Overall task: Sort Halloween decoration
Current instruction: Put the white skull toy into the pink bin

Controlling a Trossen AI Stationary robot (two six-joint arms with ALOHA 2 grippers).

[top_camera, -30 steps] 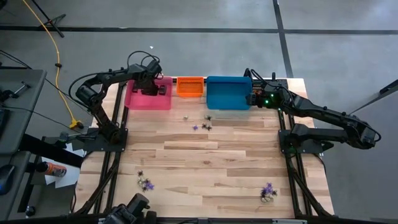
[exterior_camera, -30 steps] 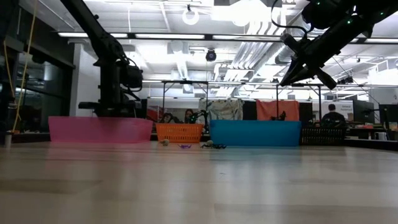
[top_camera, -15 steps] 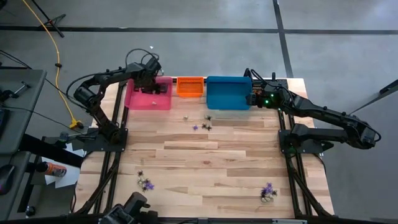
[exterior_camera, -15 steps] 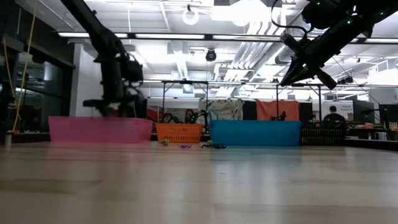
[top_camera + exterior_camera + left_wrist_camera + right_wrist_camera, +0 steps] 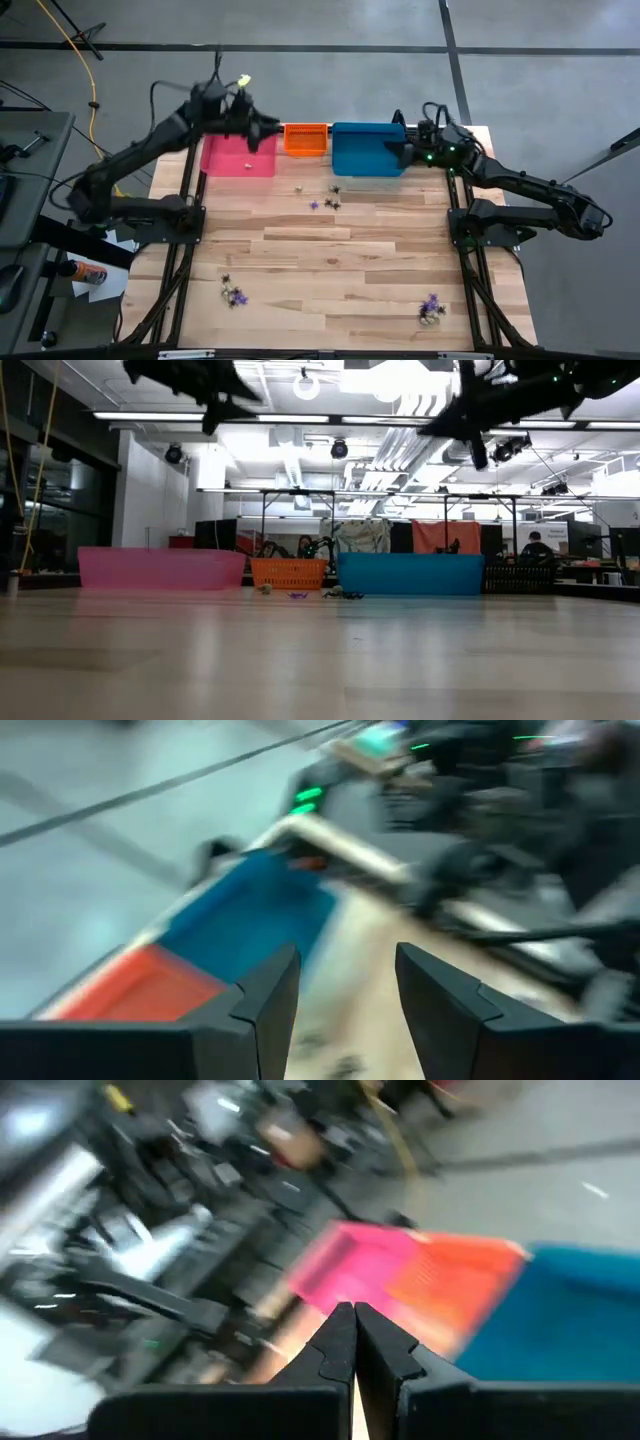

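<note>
No legible writing on the sorting table

No text, label, brand, number or sign can be read on the bins, the arms, the tabletop or anything in the room behind.

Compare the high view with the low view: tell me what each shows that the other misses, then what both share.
Only the high view shows the trinket clusters near the table's front edge, one at the left and one at the right, plus a pale speck inside the pink bin.
Only the low view shows the room behind, with a seated person.
Both show the pink bin, orange bin, blue bin, the trinkets before them, and both arms raised.
</note>
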